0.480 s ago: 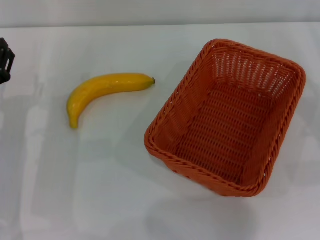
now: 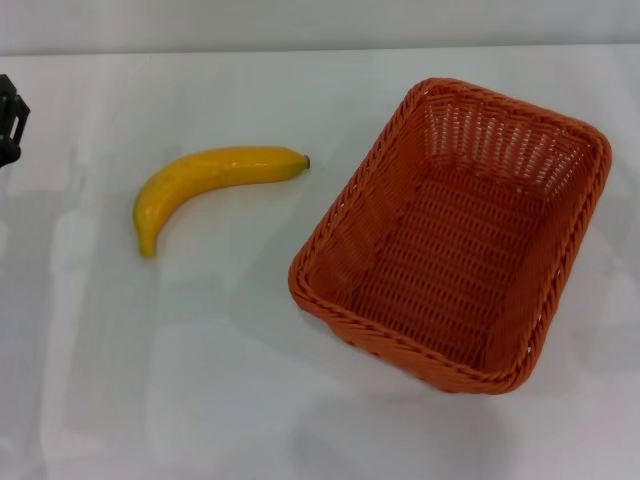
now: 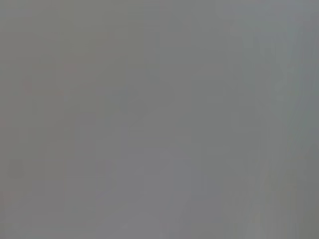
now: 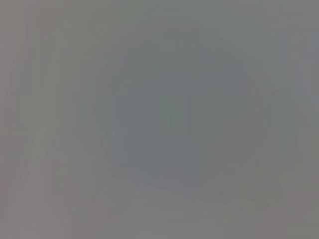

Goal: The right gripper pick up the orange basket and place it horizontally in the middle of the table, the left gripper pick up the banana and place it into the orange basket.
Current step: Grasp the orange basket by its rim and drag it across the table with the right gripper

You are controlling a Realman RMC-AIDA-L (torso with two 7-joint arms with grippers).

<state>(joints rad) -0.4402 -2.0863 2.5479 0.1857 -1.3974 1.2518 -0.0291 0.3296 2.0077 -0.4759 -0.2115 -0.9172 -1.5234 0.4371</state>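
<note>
Both wrist views show only a grey blur. In the head view, the left gripper (image 2: pixel 8 118) is cut off by the left edge, so its fingers are hidden.

Pale grey wall (image 2: pixel 320 22) behind.

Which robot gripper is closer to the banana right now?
Left. The left gripper peeks in at the table's left edge, apart from the banana. The right gripper is not in view anywhere.

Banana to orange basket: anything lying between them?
Nothing. In the head view only bare white table separates the banana from the orange basket.
</note>
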